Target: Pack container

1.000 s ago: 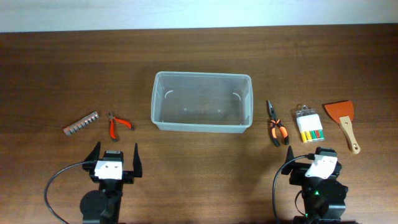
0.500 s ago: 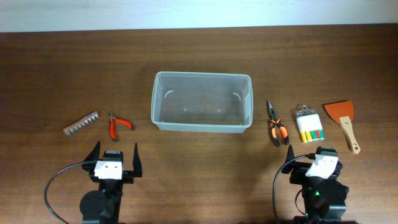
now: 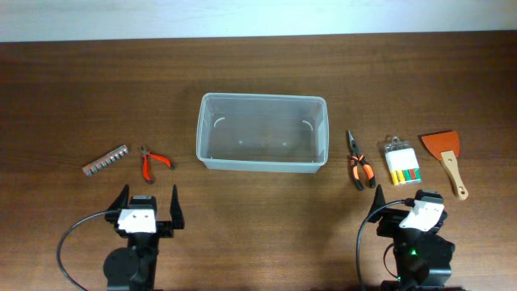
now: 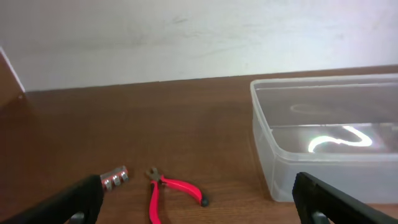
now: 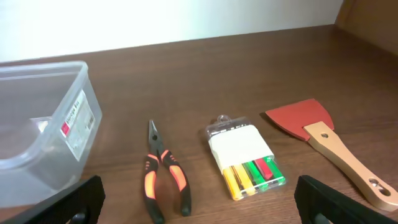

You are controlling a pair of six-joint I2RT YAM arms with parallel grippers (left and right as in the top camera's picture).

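The clear plastic container (image 3: 262, 132) stands empty at the table's middle; it also shows in the left wrist view (image 4: 326, 140) and the right wrist view (image 5: 40, 118). Left of it lie red-handled cutters (image 3: 153, 162) (image 4: 171, 190) and a silver bit strip (image 3: 106, 159) (image 4: 114, 177). Right of it lie orange-black pliers (image 3: 359, 162) (image 5: 163, 171), a clear pack of coloured bits (image 3: 401, 161) (image 5: 245, 155) and an orange scraper with a wooden handle (image 3: 447, 158) (image 5: 326, 146). My left gripper (image 3: 148, 207) is open near the front edge. My right gripper (image 3: 401, 207) is open, also empty.
A pale wall borders the table's far edge. Bare brown wood lies between the grippers and the tools, and between the two arms at the front.
The right arm has shifted very slightly; nothing else has moved.
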